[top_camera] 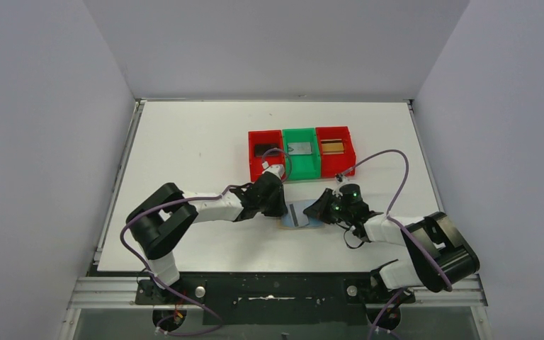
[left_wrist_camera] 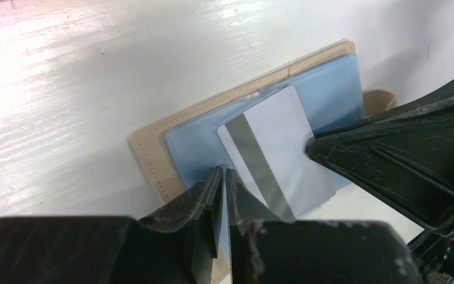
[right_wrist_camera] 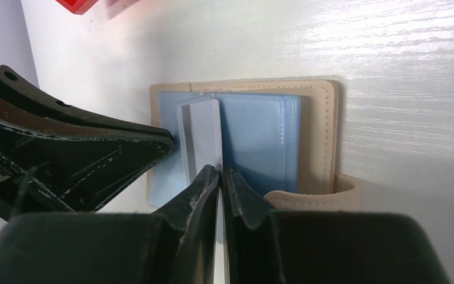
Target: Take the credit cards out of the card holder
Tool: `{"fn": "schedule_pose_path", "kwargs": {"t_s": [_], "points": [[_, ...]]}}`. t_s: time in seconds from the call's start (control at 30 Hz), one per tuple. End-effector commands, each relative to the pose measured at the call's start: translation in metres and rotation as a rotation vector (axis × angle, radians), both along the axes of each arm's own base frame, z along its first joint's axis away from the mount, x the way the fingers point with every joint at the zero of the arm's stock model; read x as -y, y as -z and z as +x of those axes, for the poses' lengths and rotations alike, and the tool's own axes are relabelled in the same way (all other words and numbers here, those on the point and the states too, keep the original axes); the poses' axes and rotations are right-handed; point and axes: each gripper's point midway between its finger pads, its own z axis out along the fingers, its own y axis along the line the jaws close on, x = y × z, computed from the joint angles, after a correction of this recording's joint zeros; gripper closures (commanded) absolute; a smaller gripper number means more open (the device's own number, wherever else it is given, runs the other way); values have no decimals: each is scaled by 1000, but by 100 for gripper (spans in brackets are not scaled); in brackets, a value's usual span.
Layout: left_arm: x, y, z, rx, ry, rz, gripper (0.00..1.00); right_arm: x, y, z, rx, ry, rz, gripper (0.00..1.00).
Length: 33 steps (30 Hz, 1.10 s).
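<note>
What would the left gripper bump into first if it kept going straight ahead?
The card holder: the left gripper points at its blue lining and seems to pinch it, so it would press into that. Depth is hard to judge.

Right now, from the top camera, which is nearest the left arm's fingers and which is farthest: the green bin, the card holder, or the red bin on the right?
1. card holder, right at the left fingers, toward the front.
2. green bin, farther back, middle of the row.
3. right red bin, back at the row's right end.
</note>
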Motion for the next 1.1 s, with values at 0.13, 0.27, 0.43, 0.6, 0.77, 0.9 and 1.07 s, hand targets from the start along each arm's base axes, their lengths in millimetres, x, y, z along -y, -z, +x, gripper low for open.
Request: {"fn": "schedule_pose_path", "kwargs": {"t_s": [0.13,0.27,0.43,0.6,0.77,0.9,1.07], "points": [[-45,35,-16,-58,-6,216,91,-3,-13,12,56,-32,-13,87],[-43,32,-15,-53,0,203,91,-14,-18,11,55,-59,63,85],[-43,30,-15,-52,0,202,91,-15,-18,12,51,-43,87,96],[-43,18,-10,-24,-20,191,90,-3,-10,14,34,14,19,95],[-25,-24,-1,42,-27,69,79,-7,-10,11,32,-7,37,94],[3,-65,2,96,10,-126,68,-9,-6,13,16,24,66,90],[27,-71,-4,64,70,-244,63,-19,-8,15,19,33,96,90]]}}
